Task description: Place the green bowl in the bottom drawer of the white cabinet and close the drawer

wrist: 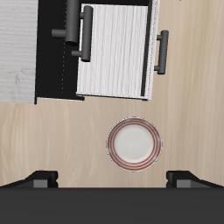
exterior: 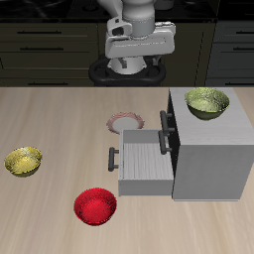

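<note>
Atop the boxy white cabinet (exterior: pixel 210 147) sits the mottled olive-green bowl (exterior: pixel 206 101); bottom drawer (exterior: pixel 145 164) pulled out, red bowl (exterior: pixel 95 206) near its front; gripper (wrist: pixel 112 179) wide open, empty.

Readable text: none in either view.
Boxy light grey-white cabinet (exterior: pixel 208 149), by the tabletop's edge on the robot's left: plain faces, no label, brand or number.
Pulled-out light grey bottom drawer (exterior: pixel 146 161) with dark bar handle: ribbed floor, no lettering.
Small olive-green mottled bowl (exterior: pixel 206 101) on the cabinet's top: pattern only, no writing.
Yellow bowl (exterior: pixel 23 161), red bowl (exterior: pixel 95 206), pink-rimmed white plate (wrist: pixel 134 143): no marks that can be read.
</note>
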Available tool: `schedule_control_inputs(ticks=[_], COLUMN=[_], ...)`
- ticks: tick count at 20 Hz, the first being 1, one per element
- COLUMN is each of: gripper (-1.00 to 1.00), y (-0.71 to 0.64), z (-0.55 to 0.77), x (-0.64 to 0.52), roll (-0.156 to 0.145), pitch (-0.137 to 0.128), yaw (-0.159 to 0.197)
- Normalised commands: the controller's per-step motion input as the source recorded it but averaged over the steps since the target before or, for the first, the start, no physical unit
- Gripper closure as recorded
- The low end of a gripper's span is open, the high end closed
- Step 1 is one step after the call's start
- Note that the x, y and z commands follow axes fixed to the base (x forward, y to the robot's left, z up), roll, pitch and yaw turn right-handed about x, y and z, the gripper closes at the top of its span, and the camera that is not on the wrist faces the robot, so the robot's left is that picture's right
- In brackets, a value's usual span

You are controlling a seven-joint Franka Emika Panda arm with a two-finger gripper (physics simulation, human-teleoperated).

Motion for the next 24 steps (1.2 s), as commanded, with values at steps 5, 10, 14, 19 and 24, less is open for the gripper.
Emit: schedule_control_inputs(ticks=[5, 10, 14, 19, 24], gripper=[-1.00, -1.00, -1.00, -1.00, -1.00], y=[0.18, 0.34, 0.18, 0.24, 0.22], z=[0.12, 0.30, 0.19, 0.26, 0.22], x=[0.19, 0.40, 0.31, 0.25, 0.25], roll=[0.028, 0.010, -0.022, -0.009, 0.020], pitch=[-0.002, -0.017, 0.008, -0.019, -0.007], yaw=[0.005, 0.007, 0.000, -0.014, -0.004])
